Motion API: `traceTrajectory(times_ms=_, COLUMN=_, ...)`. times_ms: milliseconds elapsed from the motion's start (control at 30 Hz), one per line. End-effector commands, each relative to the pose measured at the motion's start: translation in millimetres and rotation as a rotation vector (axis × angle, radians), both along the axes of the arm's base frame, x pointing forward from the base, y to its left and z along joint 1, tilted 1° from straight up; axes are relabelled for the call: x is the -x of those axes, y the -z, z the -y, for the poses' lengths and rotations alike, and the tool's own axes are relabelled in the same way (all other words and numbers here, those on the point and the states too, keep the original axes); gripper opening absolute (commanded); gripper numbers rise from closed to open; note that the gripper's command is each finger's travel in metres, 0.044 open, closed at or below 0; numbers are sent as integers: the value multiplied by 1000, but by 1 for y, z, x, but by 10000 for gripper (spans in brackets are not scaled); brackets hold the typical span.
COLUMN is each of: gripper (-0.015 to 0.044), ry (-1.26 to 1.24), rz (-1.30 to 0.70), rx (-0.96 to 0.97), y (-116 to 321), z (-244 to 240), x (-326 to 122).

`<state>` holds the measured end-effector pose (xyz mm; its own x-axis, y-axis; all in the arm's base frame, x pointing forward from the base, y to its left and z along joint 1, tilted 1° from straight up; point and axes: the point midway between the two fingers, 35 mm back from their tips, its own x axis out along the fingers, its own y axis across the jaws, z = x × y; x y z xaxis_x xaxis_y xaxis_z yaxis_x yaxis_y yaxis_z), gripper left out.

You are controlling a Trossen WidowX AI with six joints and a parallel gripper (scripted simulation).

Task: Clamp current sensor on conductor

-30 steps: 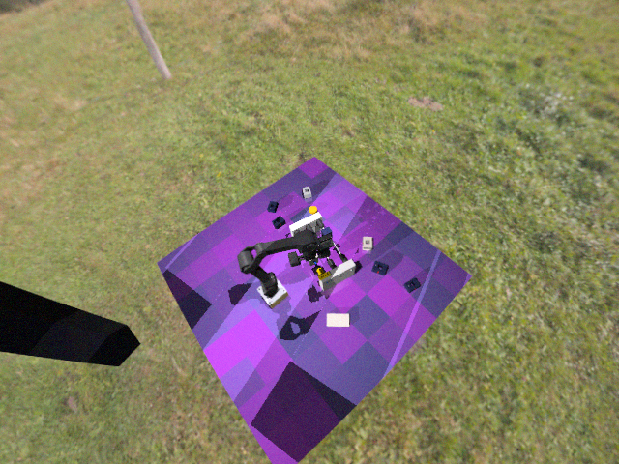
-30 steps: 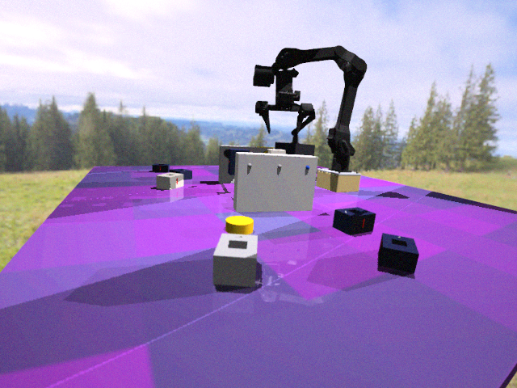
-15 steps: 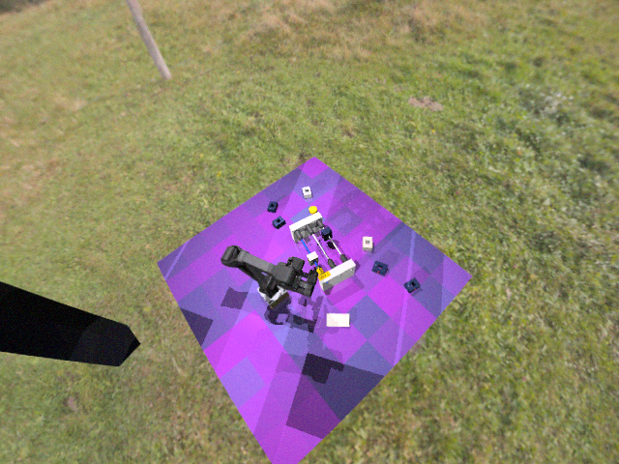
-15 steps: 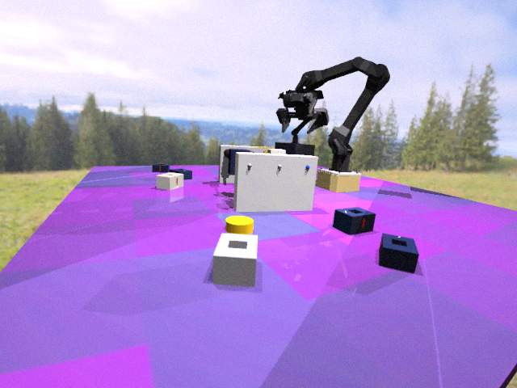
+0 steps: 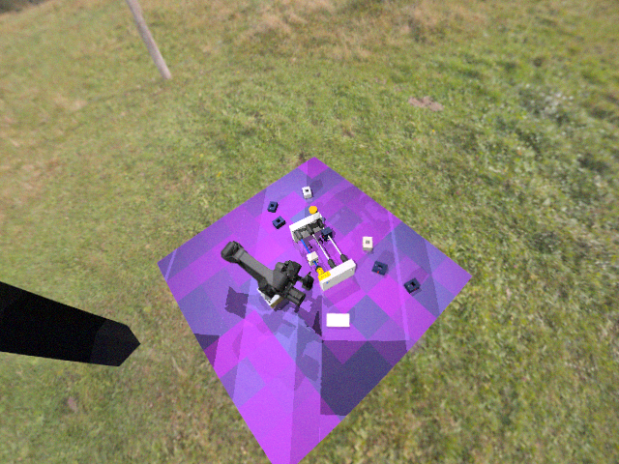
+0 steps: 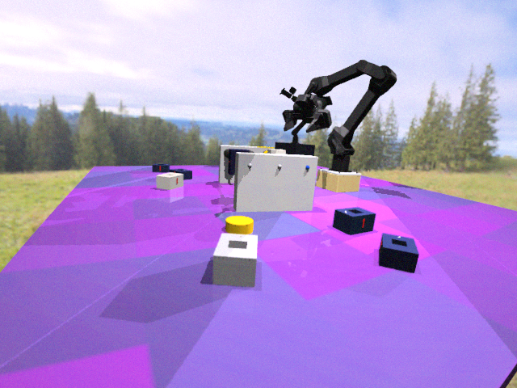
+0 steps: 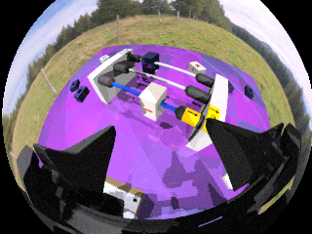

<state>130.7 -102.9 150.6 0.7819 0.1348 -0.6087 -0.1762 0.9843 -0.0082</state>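
Note:
The white current sensor (image 5: 312, 258) (image 7: 152, 100) sits around the blue conductor (image 7: 126, 88) between two white end plates (image 5: 337, 275) (image 6: 275, 183). Its body looks closed; whether it is latched cannot be told. A small red arrow shows low on its near face in the wrist view, its direction too small to read. The yellow LOAD marker (image 5: 323, 275) (image 7: 214, 114) is on the end plate at the conductor's right end in the wrist view. My gripper (image 6: 298, 126) (image 7: 161, 126) is open and empty, above and back from the sensor, not touching it.
A navy block (image 5: 327, 233) (image 7: 150, 62) is on the farthest white conductor. Loose navy blocks (image 5: 379, 268) (image 6: 354, 220) and white blocks (image 5: 367, 243) (image 6: 235, 259) lie around the fixture. A yellow disc (image 5: 313, 210) (image 6: 239, 224) and a flat white plate (image 5: 338, 320) lie on the table.

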Motion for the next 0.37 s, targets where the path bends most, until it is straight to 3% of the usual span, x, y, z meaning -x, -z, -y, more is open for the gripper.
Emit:
traceTrajectory(times_ms=0, gripper=440, ry=1, rz=-7, rx=4, y=0, z=1, x=1)
traceTrajectory(times_ms=167, gripper=440, ry=-7, rz=-13, rx=4, y=0, z=1, x=0)
traceTrajectory(times_ms=300, gripper=440, ry=-155, rz=-140, rx=17, y=1, z=0, x=-8)
traceTrajectory(times_ms=333, gripper=440, ry=-61, rz=-58, rx=-1, y=2, z=-1, x=-2)
